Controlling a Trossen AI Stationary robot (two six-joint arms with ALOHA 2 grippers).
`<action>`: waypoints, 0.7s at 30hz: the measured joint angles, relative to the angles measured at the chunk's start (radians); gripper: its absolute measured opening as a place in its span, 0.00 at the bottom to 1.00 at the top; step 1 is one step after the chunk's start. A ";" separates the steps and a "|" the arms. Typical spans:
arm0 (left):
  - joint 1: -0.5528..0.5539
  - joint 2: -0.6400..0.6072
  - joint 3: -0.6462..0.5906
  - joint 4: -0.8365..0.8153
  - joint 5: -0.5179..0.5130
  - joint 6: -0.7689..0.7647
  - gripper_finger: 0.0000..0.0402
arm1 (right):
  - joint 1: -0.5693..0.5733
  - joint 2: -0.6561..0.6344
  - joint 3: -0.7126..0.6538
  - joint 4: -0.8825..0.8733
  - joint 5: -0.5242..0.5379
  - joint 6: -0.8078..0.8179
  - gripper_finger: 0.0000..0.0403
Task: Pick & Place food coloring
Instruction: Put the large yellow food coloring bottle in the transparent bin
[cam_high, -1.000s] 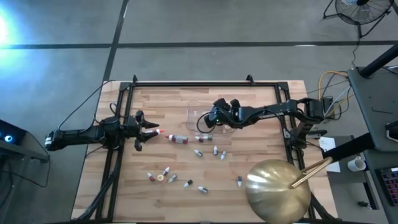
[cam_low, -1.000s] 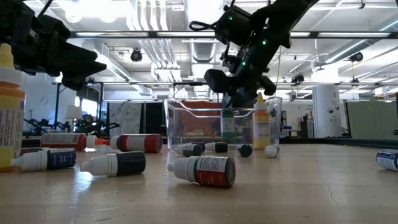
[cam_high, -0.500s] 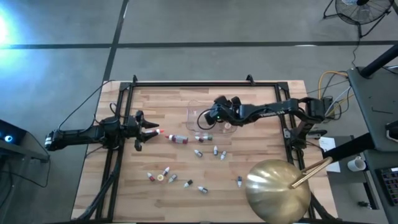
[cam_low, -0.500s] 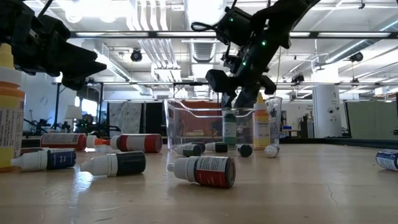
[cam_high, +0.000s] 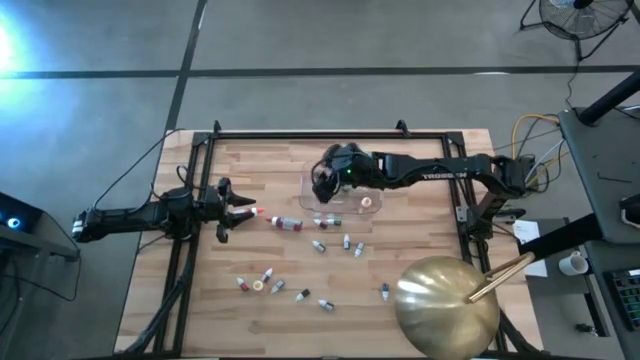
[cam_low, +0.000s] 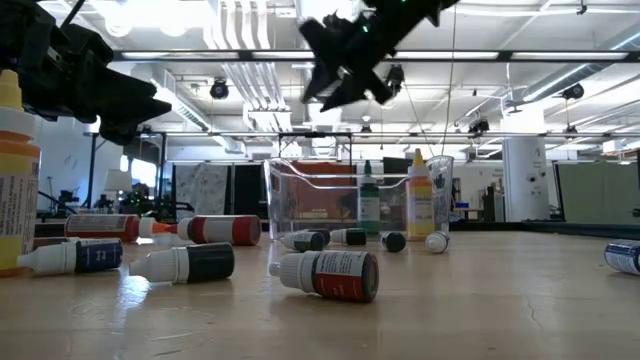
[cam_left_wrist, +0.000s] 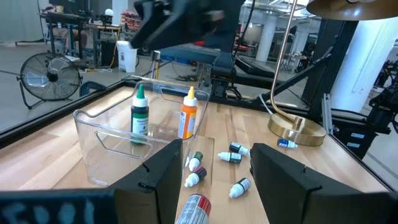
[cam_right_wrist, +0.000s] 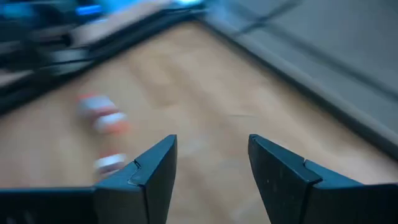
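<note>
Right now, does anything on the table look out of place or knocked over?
Nothing spilled or broken. Most bottles lie tipped over and scattered on the wood, while only two, green-capped and orange, stand upright in the tub.

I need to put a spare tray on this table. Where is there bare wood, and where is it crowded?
Bare wood: the near left corner of the table and the far strip behind the clear tub. Crowded: the loose bottles in front of the tub, the gold dome near right.

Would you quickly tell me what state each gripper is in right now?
Left gripper: open, empty, hovering at the table's left side.
Right gripper: open, empty, raised above the clear tub.
</note>
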 joint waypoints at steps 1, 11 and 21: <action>0.000 0.000 0.000 0.000 0.000 0.000 0.41 | 0.007 0.008 0.017 0.002 -0.057 -0.014 0.48; 0.000 0.000 0.000 0.000 0.000 0.000 0.41 | 0.099 0.022 0.088 -0.003 -0.161 0.125 0.48; 0.000 0.000 0.013 0.118 -0.147 -0.592 0.41 | 0.161 0.022 0.090 -0.005 -0.375 0.293 0.48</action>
